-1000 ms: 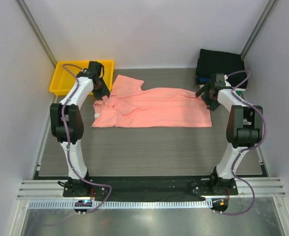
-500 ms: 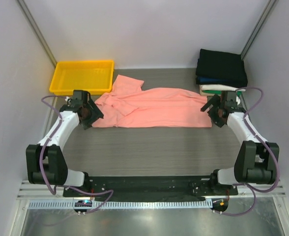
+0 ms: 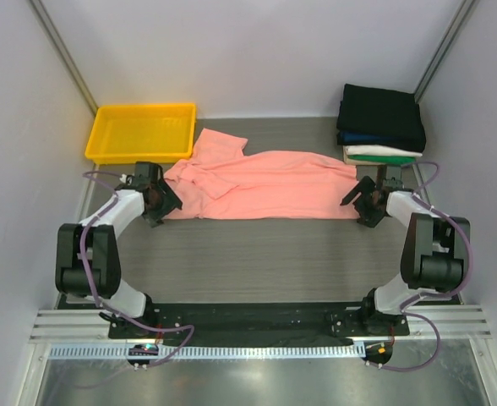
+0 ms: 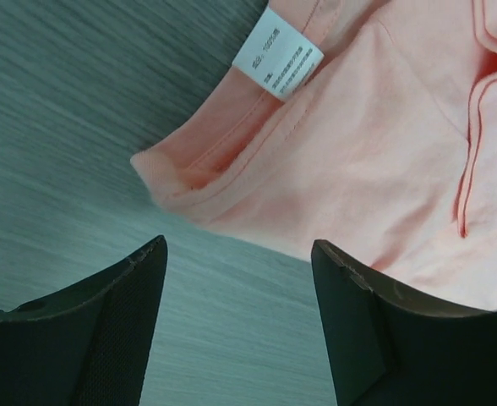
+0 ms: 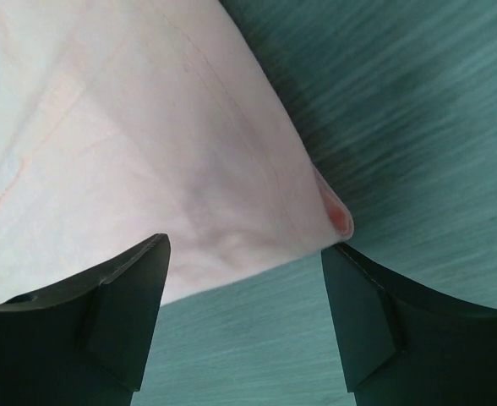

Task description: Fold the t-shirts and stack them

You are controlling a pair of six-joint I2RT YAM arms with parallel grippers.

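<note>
Shirt first: the salmon-pink t-shirt [image 3: 265, 186] lies spread flat across the far half of the table [image 3: 265, 254], with one sleeve reaching toward the yellow tray [image 3: 143, 106]. From above, my left gripper [image 3: 158, 201] sits low at the shirt's near left corner and my right gripper [image 3: 363, 205] at its near right corner, but that view is too small to show how the jaws stand. My wrist cameras settle it: both pincers stand wide and hold nothing. Between my left fingers [image 4: 113, 321] I see bare wood grain. A corner of the cloth lies just beyond the tips, and a white label [image 4: 277, 52] sits on its seam, which the overhead view does not show. My right wrist shows the other corner, its tip curled up, lying just ahead of the gap and not pinched. Only the overhead view takes in the stack of folded shirts [image 3: 382, 127] at the far right: black on top, then dark blue, white and green.
</note>
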